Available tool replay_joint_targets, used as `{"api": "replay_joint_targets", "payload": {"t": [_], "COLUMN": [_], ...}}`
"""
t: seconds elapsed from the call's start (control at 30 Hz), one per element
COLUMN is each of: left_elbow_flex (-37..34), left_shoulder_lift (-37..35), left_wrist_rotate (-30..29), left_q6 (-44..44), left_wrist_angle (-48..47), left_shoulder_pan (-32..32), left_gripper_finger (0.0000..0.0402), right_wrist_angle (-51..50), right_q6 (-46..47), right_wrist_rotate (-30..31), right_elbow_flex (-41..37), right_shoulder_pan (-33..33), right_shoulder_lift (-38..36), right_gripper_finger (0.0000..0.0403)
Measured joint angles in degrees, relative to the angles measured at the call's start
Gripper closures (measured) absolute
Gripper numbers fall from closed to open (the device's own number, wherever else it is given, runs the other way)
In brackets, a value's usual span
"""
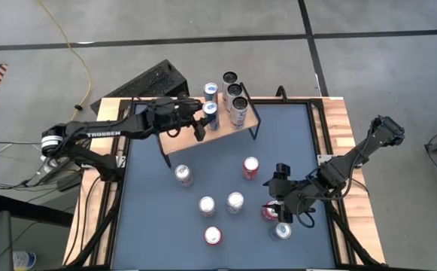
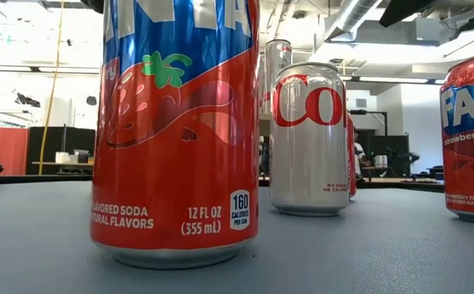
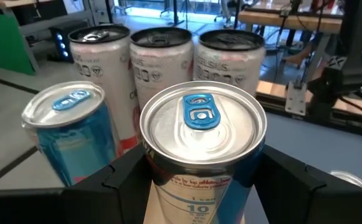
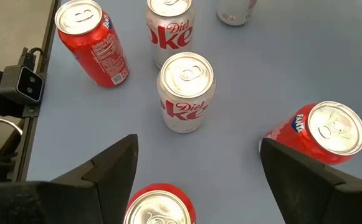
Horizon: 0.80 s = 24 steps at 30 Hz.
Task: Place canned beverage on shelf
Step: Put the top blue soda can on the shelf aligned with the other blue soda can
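Observation:
The shelf (image 1: 184, 139), a light wooden board on thin black legs, stands at the table's far middle. On it stand a blue-topped can (image 1: 211, 92) and three white cans with dark tops (image 1: 235, 92). My left gripper (image 1: 206, 122) reaches over the shelf from the table's left and is shut on a second can with a blue tab (image 3: 202, 124), next to the others. My right gripper (image 1: 277, 202) is open at the near right, above a red can (image 4: 159, 210) that stands on the table between its spread fingers (image 4: 112, 168), untouched. My left gripper pinches the blue-tab can between its two fingers (image 3: 121, 180), on opposite sides of its upper wall (image 3: 162, 177) just below the rim. The fingers come roughly level from the table's left. The can stands upright. Its base is hidden, so I cannot tell whether it rests on the board.
Several loose cans stand on the blue mat: silver Diet Coke cans (image 1: 207, 205) (image 1: 235, 202) (image 1: 183, 175) (image 1: 282, 229) and red cans (image 1: 250, 167) (image 1: 213, 235). A red Fanta can (image 2: 175, 131) fills the low view. The shelf's near left part is bare wood.

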Motion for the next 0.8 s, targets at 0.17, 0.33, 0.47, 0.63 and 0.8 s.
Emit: {"api": "replay_joint_targets", "payload": {"t": [0.17,0.33,0.47,0.63,0.8], "left_elbow_flex": [0.0,0.0,0.02,0.02,0.02], "left_shoulder_lift": [2.39,4.44,4.78,4.76,4.76], "left_wrist_rotate": [-0.09,-0.55,-2.66,-3.45,-3.91], "left_q6": [1.28,1.53,2.37,2.58,3.23], "left_wrist_angle": [2.62,3.77,4.04,4.2,4.54], "left_shoulder_pan": [0.24,0.7,0.69,1.11,1.11], "left_gripper_finger": [0.0179,0.0179,0.0179,0.0179,0.0179], "right_wrist_angle": [-0.03,-0.04,-0.07,-0.04,-0.04], "right_q6": [-0.11,-0.11,-0.16,-0.9,-1.01], "right_wrist_rotate": [0.0,0.0,0.0,0.0,0.0], "right_elbow_flex": [0.0,0.0,0.0,0.0,0.0], "right_shoulder_pan": [0.0,0.0,0.0,0.0,-0.04], "right_shoulder_lift": [0.02,0.02,0.01,0.02,0.0], "right_gripper_finger": [0.0081,0.0081,0.0081,0.0081,0.0081]}}
